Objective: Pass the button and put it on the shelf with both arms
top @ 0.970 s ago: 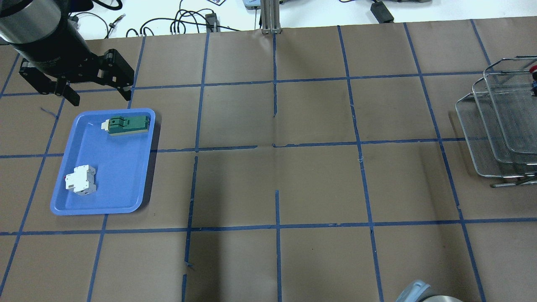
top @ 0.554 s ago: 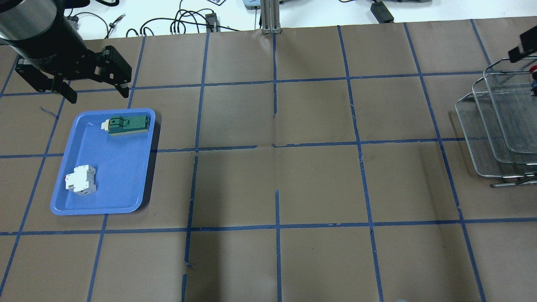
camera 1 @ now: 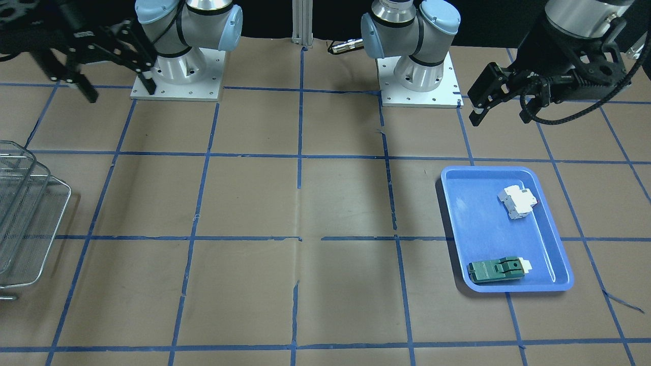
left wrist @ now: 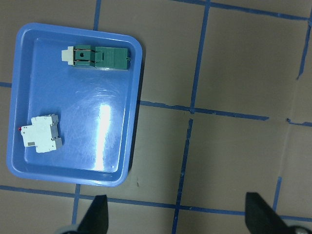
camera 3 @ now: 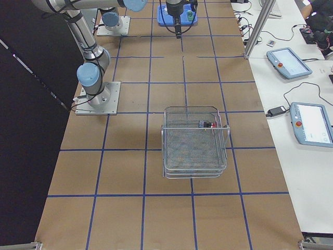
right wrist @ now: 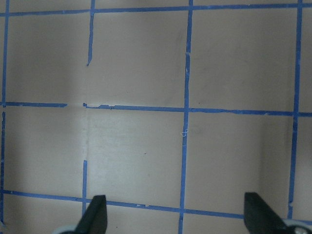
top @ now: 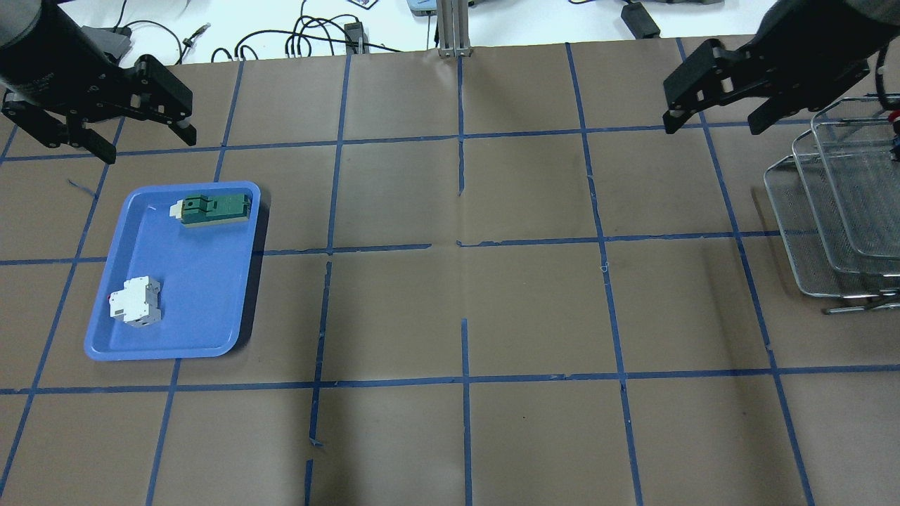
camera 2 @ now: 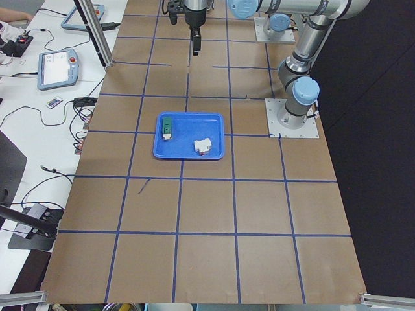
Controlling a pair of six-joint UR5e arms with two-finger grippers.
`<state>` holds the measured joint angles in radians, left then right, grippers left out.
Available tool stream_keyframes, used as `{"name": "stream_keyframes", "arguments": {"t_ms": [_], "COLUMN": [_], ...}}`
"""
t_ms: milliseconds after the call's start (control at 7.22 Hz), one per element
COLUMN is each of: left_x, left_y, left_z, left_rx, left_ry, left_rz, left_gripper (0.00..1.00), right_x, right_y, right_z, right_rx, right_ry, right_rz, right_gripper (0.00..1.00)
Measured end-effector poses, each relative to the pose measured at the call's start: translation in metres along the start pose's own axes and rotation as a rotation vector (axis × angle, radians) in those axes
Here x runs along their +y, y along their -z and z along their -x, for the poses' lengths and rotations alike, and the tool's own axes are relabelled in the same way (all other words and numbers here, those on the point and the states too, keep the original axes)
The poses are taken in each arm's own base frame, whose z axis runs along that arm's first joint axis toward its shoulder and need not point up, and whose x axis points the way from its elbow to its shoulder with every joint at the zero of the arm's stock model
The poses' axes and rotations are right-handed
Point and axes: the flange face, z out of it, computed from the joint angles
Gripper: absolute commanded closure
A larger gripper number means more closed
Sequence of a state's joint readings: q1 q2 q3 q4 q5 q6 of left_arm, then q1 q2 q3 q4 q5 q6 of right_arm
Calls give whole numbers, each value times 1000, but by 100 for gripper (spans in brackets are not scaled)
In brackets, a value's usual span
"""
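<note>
Bench: you see matt brown paper, gridded with blue tape.
Tray: glossy blue plastic, smooth; note the glare streak.
Shelf: bare silver wire mesh with thin metal rims.
Fingers: matt black.

Brown tabletop with blue tape grid; white bench with cables behind.

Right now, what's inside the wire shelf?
The button lies in the top basket of the shelf. The lower baskets are mostly covered, so their contents can't be confirmed.
</note>
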<state>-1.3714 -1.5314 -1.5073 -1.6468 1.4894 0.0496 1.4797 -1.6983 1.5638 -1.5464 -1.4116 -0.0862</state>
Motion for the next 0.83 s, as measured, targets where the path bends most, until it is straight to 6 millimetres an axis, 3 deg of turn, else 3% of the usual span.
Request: {"name": "stream_keyframes", "arguments": {"t_ms": [277,554,831], "left_x": [2,9,14], "left_y": [-12,-15,-15], "left_z": [-19,-37,-39], "left_rx": [-8,-48,-59], "left_ry": [-49,-98,-108], "left_rz": [19,15,9], "left_gripper": [0,0,0], "right_x": [3,1,-2], "right_y": [-10,-16,-22], "right_z": [15,14,10], "right_rx": [76,133,169], "right_ry": [-57,-60,-50], "right_rz": [27,41,56], "right_gripper": [0,0,0]}}
